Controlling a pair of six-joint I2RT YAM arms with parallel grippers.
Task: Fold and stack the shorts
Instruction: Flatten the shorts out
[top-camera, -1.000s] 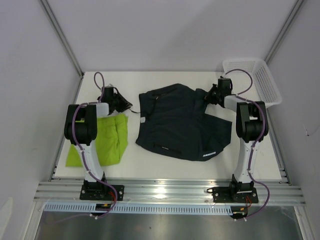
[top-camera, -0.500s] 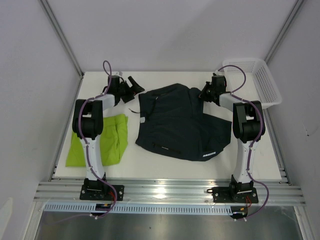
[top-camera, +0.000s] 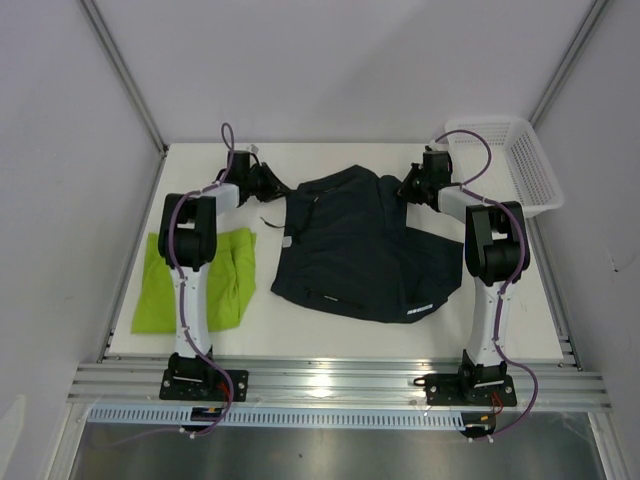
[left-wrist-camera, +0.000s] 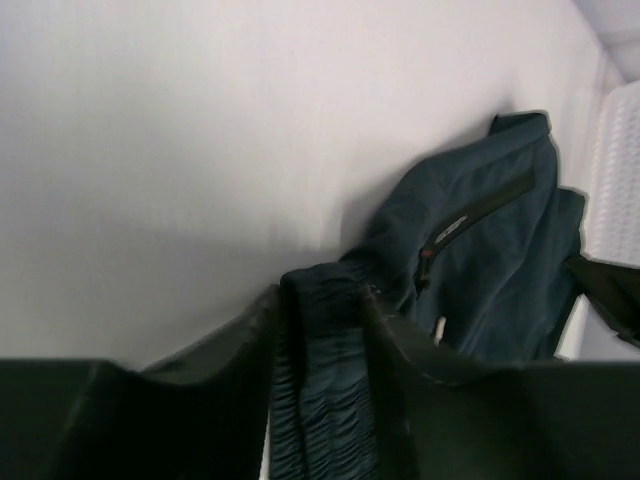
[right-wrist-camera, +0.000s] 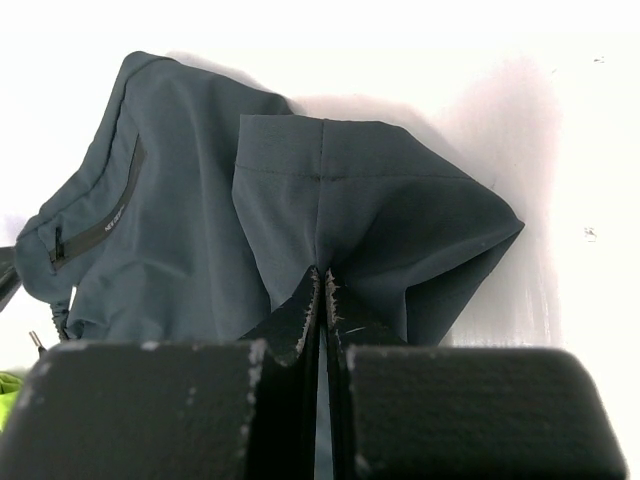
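Navy shorts (top-camera: 350, 250), lime shorts (top-camera: 235, 280): two pairs, plus one white basket (top-camera: 525, 165).

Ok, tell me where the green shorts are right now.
In the top view the green shorts lie on the table, left side, partly hidden by the left arm, just left of the dark shorts.
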